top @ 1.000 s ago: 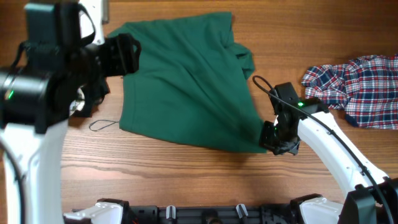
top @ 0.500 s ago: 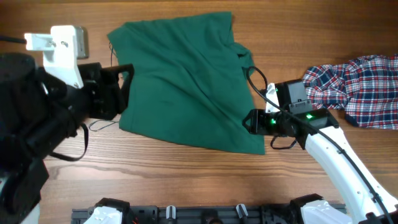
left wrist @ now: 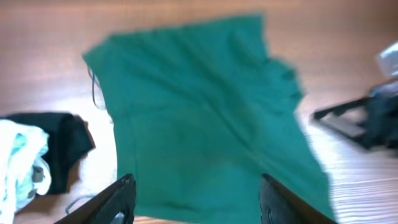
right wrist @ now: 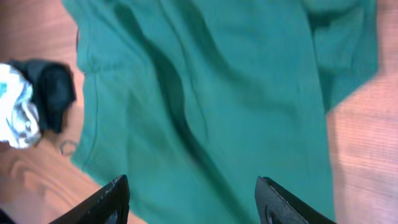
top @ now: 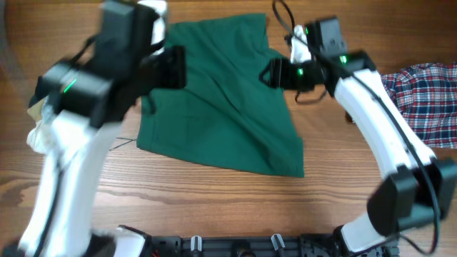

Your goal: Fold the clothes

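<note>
**While nothing is gripped, the dark green garment (top: pixel 221 107) lies spread below**

Left gripper (left wrist: pixel 199 202) and right gripper (right wrist: pixel 194 202) hover with fingers apart and empty, the garment on the wooden table (top: pixel 214 207) beneath and between them. It is a matte knit, creased, with one corner flopped over. Probably light and limp, it should drape, so pinch the hem corners.

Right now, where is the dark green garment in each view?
Overhead: dark green garment, top centre.
Left wrist: it fills the centre.
Right wrist: it fills most of the frame.
Shared landmark: black cloth, left of it in both wrist views.
</note>
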Action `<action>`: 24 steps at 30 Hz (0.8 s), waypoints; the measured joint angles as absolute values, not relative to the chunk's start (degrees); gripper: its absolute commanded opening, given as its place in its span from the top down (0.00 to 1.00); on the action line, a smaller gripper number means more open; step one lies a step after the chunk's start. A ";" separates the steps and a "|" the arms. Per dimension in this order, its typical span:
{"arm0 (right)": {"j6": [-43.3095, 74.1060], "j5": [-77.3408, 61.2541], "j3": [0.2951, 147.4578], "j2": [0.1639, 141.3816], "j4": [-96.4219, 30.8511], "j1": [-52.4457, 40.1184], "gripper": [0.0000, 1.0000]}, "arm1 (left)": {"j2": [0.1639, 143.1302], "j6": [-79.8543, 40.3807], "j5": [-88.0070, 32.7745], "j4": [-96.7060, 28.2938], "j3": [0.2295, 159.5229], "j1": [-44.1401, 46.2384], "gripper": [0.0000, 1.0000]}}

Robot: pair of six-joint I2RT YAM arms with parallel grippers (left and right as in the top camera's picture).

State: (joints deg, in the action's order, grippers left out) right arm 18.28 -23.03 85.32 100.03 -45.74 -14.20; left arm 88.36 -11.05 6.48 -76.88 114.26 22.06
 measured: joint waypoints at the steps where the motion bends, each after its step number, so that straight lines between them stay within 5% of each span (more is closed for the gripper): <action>1: 18.06 -22.81 88.77 102.89 -46.11 -14.20 0.35 | 92.55 -11.05 7.03 -76.90 114.26 21.98 0.37; 8: 19.68 -21.74 97.80 117.89 -35.05 -12.10 0.50 | 112.53 -10.98 7.51 -79.57 114.28 15.38 0.40; 13: 23.03 -23.22 97.80 126.17 -27.27 -6.72 0.38 | 122.91 -10.98 1.54 -80.55 114.28 11.18 0.39; 21: 19.49 -26.26 97.80 126.89 -29.12 -6.48 0.42 | 132.77 -10.98 -0.78 -80.97 112.81 11.42 0.39; 24: 17.28 -25.58 97.80 126.89 -29.54 -9.67 0.30 | 133.12 -11.00 -0.84 -79.18 108.51 11.40 0.39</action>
